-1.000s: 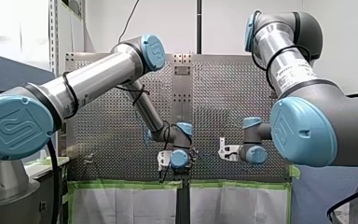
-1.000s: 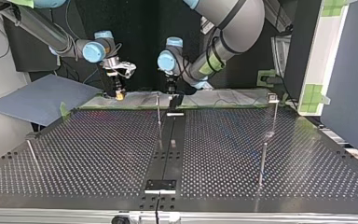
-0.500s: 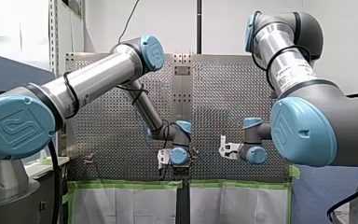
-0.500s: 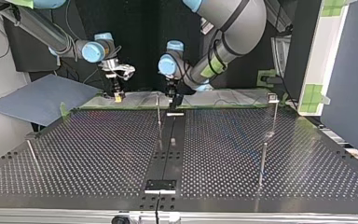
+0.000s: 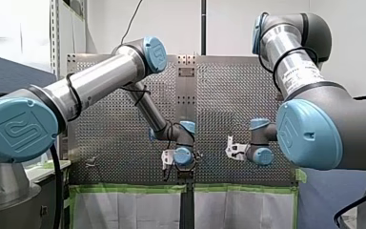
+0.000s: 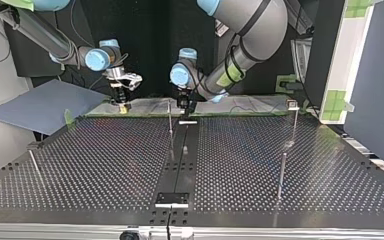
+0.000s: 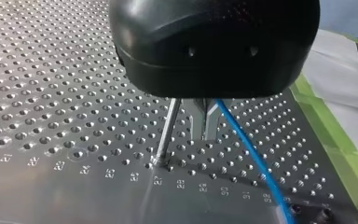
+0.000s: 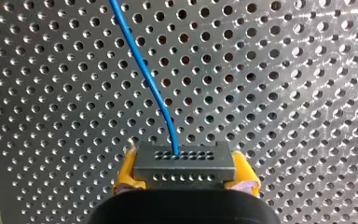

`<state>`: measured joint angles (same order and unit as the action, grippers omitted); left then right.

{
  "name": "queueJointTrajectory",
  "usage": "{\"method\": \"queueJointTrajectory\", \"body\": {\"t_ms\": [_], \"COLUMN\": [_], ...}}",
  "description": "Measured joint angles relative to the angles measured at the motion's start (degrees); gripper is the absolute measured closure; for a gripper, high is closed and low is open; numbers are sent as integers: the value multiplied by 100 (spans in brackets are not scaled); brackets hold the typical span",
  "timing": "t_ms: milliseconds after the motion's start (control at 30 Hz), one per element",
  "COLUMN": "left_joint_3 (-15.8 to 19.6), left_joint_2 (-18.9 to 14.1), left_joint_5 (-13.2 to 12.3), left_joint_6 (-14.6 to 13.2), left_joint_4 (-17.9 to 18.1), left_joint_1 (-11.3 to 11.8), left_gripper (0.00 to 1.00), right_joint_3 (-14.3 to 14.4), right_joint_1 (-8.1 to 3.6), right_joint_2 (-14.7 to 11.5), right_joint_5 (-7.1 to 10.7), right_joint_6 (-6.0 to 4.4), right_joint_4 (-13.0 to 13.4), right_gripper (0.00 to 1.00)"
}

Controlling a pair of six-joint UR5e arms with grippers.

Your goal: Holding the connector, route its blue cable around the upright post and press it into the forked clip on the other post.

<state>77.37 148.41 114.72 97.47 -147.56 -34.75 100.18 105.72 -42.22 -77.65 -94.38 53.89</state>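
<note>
The right gripper (image 8: 185,171), its yellow pads clamped on the grey connector (image 8: 185,162), is holding the blue cable (image 8: 144,74) by the table's (image 6: 105,160) taped edge. Whether the left gripper (image 7: 205,125), hanging beside the post (image 7: 168,128), is gripping anything cannot be told.

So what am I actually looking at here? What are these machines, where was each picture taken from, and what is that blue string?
These are two robot arms working over a metal table full of holes. One picture looks from behind the arms, one faces them from across the table, and two come from cameras on the wrists. Thin upright posts stand on the table. The right gripper, with yellow pads, pinches a dark connector, a small block with rows of holes. The blue cable comes out of it. In the left wrist picture the cable passes beside the black left gripper, close to one post.
</note>
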Motion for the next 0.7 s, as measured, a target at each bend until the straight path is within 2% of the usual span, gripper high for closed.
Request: {"method": "queueJointTrajectory", "body": {"t_ms": [433,500,533,600,633,700], "left_joint_3": [-81,-81,-82,-82,-83,-83], "left_joint_2": [-1,-2,-2,-2,-2,-2], "left_joint_5": [-24,-31,-47,-82,-117,-183], "left_joint_6": [-8,-8,-8,-9,-9,-12], "left_joint_4": [-80,-83,-86,-85,-80,-70], "left_joint_1": [69,71,74,77,77,75], "left_gripper": [95,77,77,65,65,55], "right_joint_3": [-114,-115,-115,-115,-115,-116], "right_joint_1": [-44,-45,-45,-44,-42,-40], "right_joint_2": [41,44,47,53,55,57], "right_joint_5": [-23,-22,-23,-23,-24,-24], "right_joint_6": [7,11,15,17,15,11], "right_joint_4": [-34,-35,-35,-35,-35,-35], "right_gripper": [100,100,100,100,100,100]}}
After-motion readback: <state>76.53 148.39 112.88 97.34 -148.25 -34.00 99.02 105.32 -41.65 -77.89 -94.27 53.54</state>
